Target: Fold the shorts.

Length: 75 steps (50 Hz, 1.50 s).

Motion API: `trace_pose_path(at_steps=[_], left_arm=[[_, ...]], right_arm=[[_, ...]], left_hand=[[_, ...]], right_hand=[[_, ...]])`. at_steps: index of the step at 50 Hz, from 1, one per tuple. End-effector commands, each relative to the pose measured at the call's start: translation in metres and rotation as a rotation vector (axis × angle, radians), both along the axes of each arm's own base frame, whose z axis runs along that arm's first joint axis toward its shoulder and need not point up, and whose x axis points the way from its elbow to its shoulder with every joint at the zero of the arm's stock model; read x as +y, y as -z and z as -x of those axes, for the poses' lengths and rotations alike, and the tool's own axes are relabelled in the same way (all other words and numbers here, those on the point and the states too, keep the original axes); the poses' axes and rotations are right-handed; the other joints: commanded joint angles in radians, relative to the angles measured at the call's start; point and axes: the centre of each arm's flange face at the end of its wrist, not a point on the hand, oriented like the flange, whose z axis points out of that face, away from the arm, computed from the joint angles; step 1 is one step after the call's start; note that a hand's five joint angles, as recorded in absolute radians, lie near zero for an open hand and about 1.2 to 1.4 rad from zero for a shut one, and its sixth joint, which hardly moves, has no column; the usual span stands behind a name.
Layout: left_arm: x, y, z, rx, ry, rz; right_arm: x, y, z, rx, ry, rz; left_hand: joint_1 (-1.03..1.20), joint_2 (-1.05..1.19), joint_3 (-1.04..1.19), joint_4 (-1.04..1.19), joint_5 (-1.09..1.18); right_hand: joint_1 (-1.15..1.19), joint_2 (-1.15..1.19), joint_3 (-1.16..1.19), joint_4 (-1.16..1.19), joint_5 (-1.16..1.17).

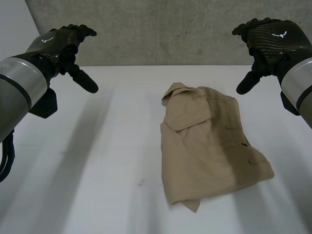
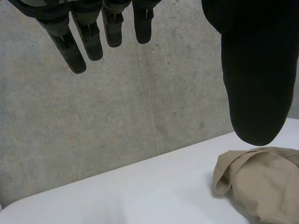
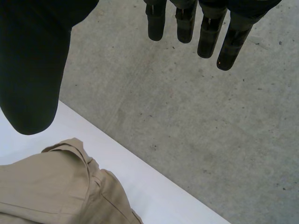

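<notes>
On the white table (image 1: 97, 161): we see the tan shorts (image 1: 209, 141) lying at about 3 o'clock from the table's middle, long axis running 12 to 6, bunched and partly doubled over on themselves.
Shorts, far end: the waistband end (image 1: 195, 92) points to 12 o'clock, towards the grey wall (image 1: 161, 29), with a loose flap turned over at the shorts' 11 o'clock.
Shorts, near end: the hem end (image 1: 187, 202) has a small curled corner at the shorts' 7 o'clock.
Left hand (image 1: 61, 41): raised well clear of the table at the shorts' 10 o'clock, fingers straight and spread from the thumb, nothing in it.
Right hand (image 1: 270, 39): raised at the shorts' 2 o'clock, nearer the cloth, fingers straight, thumb wide, nothing in it.
How it will handle: we judge the cloth light, soft and limp, neither fragile nor slick. It will sag and drag when lifted. The waistband, pockets and seams look thicker and should keep their line better.
Where to take hold: we would pinch the waistband at its two corners, 11 and 1 o'clock, or one waistband corner and the hem corner on the same side, so that the edge lifts straight.
Risk: a grasp in the middle would likely only bunch it further.
</notes>
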Motion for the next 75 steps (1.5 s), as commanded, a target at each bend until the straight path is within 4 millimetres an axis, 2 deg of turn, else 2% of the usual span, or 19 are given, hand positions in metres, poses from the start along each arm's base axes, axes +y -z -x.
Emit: trace_pose_path(at_steps=[1,9,14,19,22,27,32,36,43,49,51,52,53,55,61,66,75], left_arm=[[0.000,0.002,0.000,-0.003,0.001,-0.004],[0.001,0.008,0.003,-0.010,0.008,-0.021],[0.004,0.011,0.006,-0.007,0.019,-0.034],[0.007,0.023,0.016,-0.017,0.049,-0.070],[0.011,0.042,0.029,-0.041,0.082,-0.123],[0.022,0.075,0.046,-0.061,0.126,-0.225],[0.041,0.112,0.061,-0.035,0.126,-0.369],[0.057,0.130,0.070,-0.022,0.127,-0.438],[0.085,0.151,0.087,-0.031,0.177,-0.509],[0.088,0.154,0.090,-0.012,0.170,-0.528],[0.089,0.155,0.090,-0.003,0.159,-0.535],[0.090,0.155,0.090,0.001,0.158,-0.537],[0.090,0.155,0.090,0.002,0.158,-0.539],[0.094,0.158,0.091,0.003,0.163,-0.553],[0.107,0.166,0.090,0.012,0.150,-0.606],[0.109,0.174,0.083,-0.002,0.097,-0.619],[0.117,0.186,0.076,-0.027,0.060,-0.652]], right_arm=[[-0.001,0.000,-0.001,-0.005,-0.004,0.012],[-0.001,-0.001,-0.002,0.034,-0.012,0.031],[0.002,0.007,-0.004,0.215,-0.055,0.068],[0.008,0.040,0.004,0.485,-0.095,0.027],[0.007,0.055,0.015,0.572,-0.091,-0.028],[0.004,0.096,0.031,0.673,-0.126,-0.162],[-0.002,0.120,0.048,0.647,-0.164,-0.251],[-0.002,0.136,0.058,0.592,-0.219,-0.292],[-0.002,0.163,0.065,0.519,-0.290,-0.332],[-0.003,0.182,0.065,0.513,-0.298,-0.352],[-0.004,0.188,0.064,0.513,-0.301,-0.358],[-0.005,0.189,0.064,0.512,-0.302,-0.356],[-0.007,0.190,0.064,0.509,-0.304,-0.345],[-0.008,0.189,0.063,0.507,-0.303,-0.325],[-0.012,0.187,0.061,0.503,-0.297,-0.280],[-0.010,0.183,0.058,0.463,-0.292,-0.295],[0.007,0.143,0.041,0.295,-0.274,-0.253]], left_hand=[[0.000,0.001,-0.034,-0.033,-0.047],[0.000,0.001,-0.034,-0.033,-0.047],[0.000,0.001,-0.034,-0.033,-0.047],[-0.001,0.000,-0.035,-0.034,-0.048],[-0.001,0.000,-0.035,-0.034,-0.048],[0.003,0.004,-0.031,-0.030,-0.044],[0.015,0.016,-0.020,-0.019,-0.032],[0.021,0.022,-0.014,-0.013,-0.027],[0.050,0.051,0.016,0.017,0.003],[0.085,0.086,0.051,0.052,0.038],[0.091,0.092,0.057,0.058,0.044],[0.091,0.092,0.057,0.058,0.044],[0.091,0.092,0.057,0.058,0.044],[0.094,0.095,0.060,0.061,0.047],[0.097,0.098,0.063,0.064,0.050],[0.097,0.098,0.063,0.064,0.050],[0.094,0.095,0.060,0.061,0.047]], right_hand=[[0.037,-0.014,-0.004,-0.061,-0.064],[0.037,-0.014,-0.004,-0.061,-0.064],[0.037,-0.014,-0.004,-0.061,-0.064],[0.037,-0.014,-0.004,-0.061,-0.064],[0.037,-0.014,-0.004,-0.061,-0.064],[0.037,-0.014,-0.004,-0.061,-0.064],[0.073,0.022,0.032,-0.025,-0.028],[0.129,0.078,0.088,0.031,0.028],[0.393,0.342,0.353,0.295,0.292],[0.526,0.474,0.485,0.427,0.425],[0.654,0.603,0.613,0.556,0.553],[0.751,0.700,0.710,0.653,0.650],[0.979,0.927,0.938,0.880,0.877],[1.256,1.204,1.215,1.157,1.154],[1.259,1.207,1.218,1.161,1.158],[1.259,1.207,1.218,1.161,1.158],[1.259,1.207,1.218,1.161,1.158]])
